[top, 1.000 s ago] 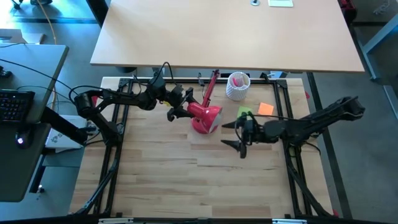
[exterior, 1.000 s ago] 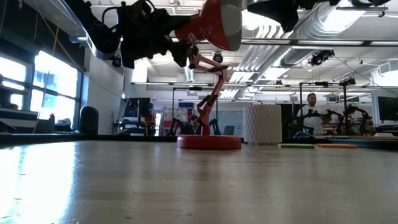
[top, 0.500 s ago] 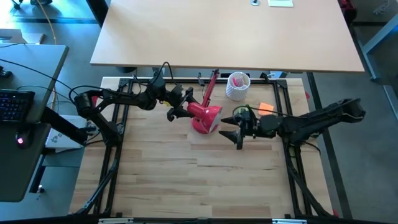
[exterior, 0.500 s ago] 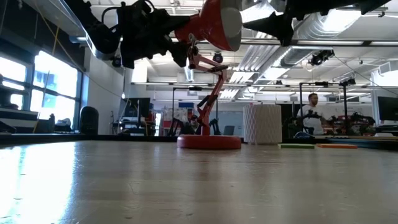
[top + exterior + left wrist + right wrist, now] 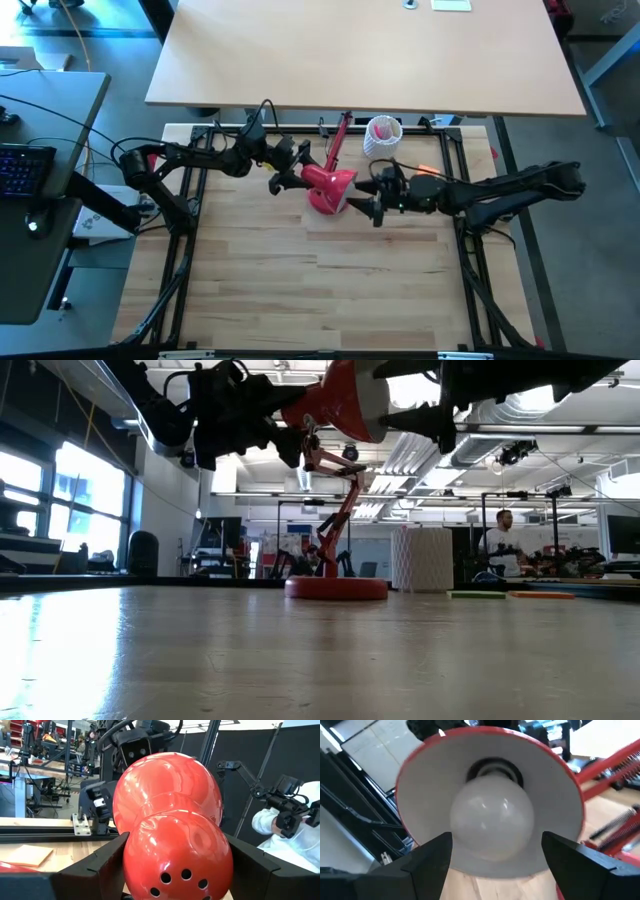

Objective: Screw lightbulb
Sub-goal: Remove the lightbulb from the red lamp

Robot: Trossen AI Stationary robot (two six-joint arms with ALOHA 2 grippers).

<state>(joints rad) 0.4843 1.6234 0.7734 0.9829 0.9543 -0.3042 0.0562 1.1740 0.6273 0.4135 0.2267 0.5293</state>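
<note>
My left gripper pinches the red shade from behind (head held above the table). My right gripper sits spread at the shade's mouth, fingers flanking the lightbulb seated in the socket, not gripping.

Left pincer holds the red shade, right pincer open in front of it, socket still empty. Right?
Not quite: the socket isn't empty. The right wrist view shows the lightbulb already sitting inside the red shade. Left pincer holds the shade, right pincer open in front, as said.
</note>
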